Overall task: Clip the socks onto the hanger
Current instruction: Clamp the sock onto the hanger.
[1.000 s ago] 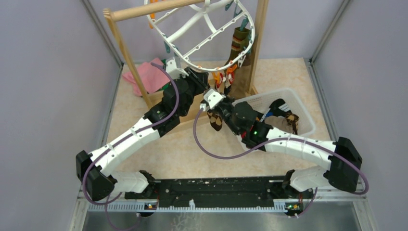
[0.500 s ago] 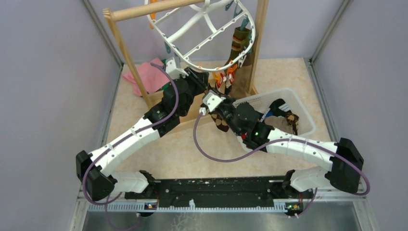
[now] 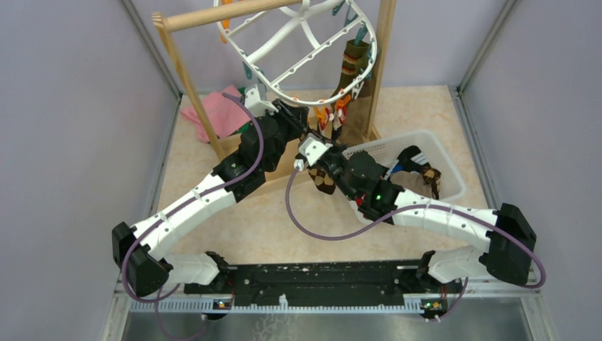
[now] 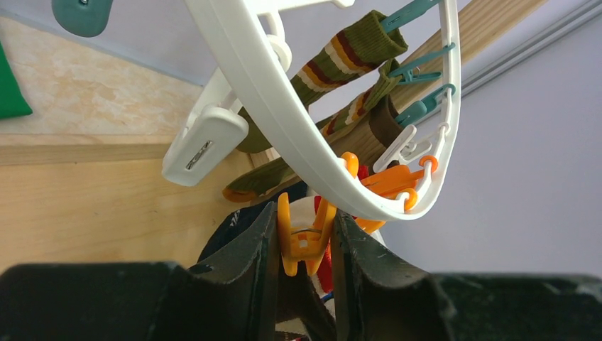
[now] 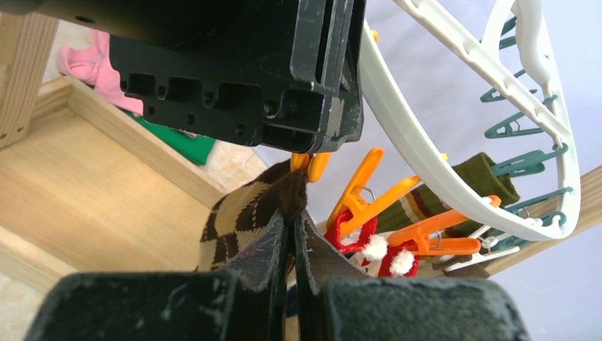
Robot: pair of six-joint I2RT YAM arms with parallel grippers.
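The white oval hanger (image 3: pixel 284 53) hangs from the wooden pole rack; its rim also shows in the left wrist view (image 4: pixel 284 121). My left gripper (image 4: pixel 305 238) is shut on an orange clip (image 4: pixel 307 238) under the rim, squeezing its handles. My right gripper (image 5: pixel 293 224) is shut on the brown argyle sock (image 5: pixel 238 224) and holds its cuff up against the tips of that orange clip (image 5: pixel 312 165), just below the left gripper. A brown-green striped sock (image 3: pixel 353 64) and a red-and-white sock (image 5: pixel 369 245) hang clipped on the hanger. In the top view the grippers meet near the argyle sock (image 3: pixel 321 177).
A white perforated basket (image 3: pixel 447 160) with several socks stands at the right. Folded pink (image 3: pixel 220 110) and green cloths lie at the back left by the wooden rack base (image 3: pixel 234 145). Grey walls close in both sides.
My right gripper has barely moved and still holds the argyle sock close under the left gripper and the orange clip. The left arm has barely moved.
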